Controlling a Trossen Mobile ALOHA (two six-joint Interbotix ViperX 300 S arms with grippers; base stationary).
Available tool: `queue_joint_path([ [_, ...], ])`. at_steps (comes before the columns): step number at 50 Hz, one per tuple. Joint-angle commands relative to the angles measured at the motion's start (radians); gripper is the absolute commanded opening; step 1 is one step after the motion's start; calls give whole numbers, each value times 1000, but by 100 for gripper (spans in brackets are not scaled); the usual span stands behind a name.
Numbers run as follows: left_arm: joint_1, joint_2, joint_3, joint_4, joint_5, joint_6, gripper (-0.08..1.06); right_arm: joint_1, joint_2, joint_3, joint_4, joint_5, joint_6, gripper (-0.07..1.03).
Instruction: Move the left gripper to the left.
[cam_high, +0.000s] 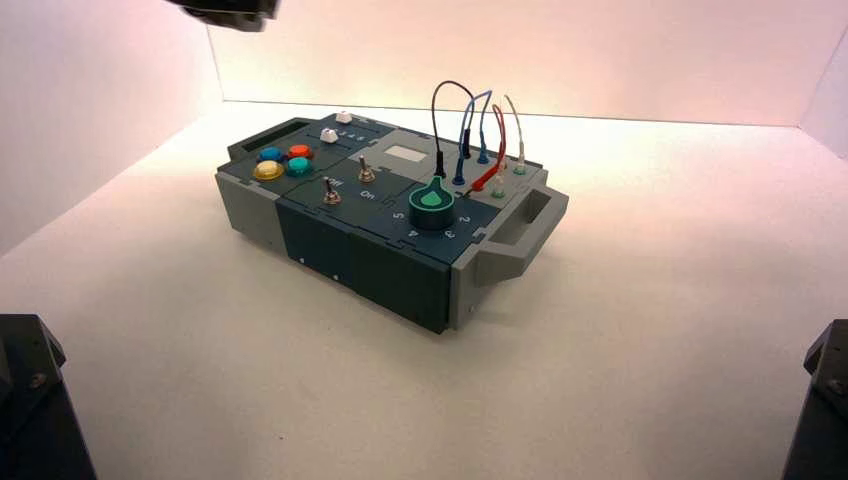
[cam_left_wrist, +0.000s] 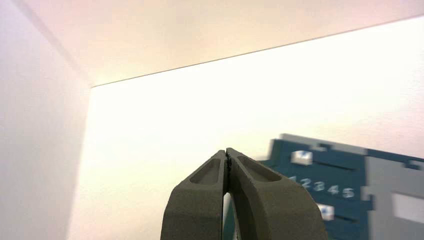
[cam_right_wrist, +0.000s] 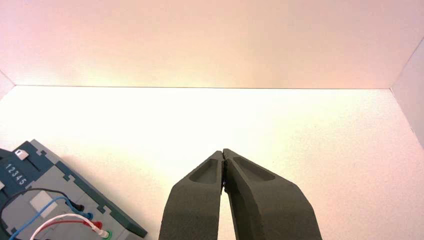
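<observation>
My left gripper (cam_high: 228, 9) shows in the high view only as a dark glossy block at the top edge, high above the table and beyond the far left end of the grey-and-navy control box (cam_high: 330, 238). In the left wrist view the left gripper (cam_left_wrist: 226, 151) is shut and empty, with the box's slider end (cam_left_wrist: 345, 195) off to one side below it. My right gripper (cam_right_wrist: 222, 152) is shut and empty, held above bare table, with the box's wire end (cam_right_wrist: 45, 200) to one side.
The box carries coloured buttons (cam_high: 283, 161), two toggle switches (cam_high: 349, 180), a green knob (cam_high: 432, 202), looped wires (cam_high: 478, 130) and two white-handled sliders (cam_left_wrist: 302, 157). Matte black arm blocks sit at the near corners (cam_high: 30, 400) (cam_high: 822, 400). White walls enclose the table.
</observation>
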Motion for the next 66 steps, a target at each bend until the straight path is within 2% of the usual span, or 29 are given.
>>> queue_joint_path([
  [1, 48, -60, 14, 0, -23, 2, -3, -2, -3, -21, -2, -5, 0, -2],
  [13, 104, -83, 48, -2, -51, 0, -3, -2, -3, -20, -2, -5, 0, -2],
  [66, 109, -64, 49, -3, -60, -9, -3, -2, 3, -21, 2, 0, 2, -2],
])
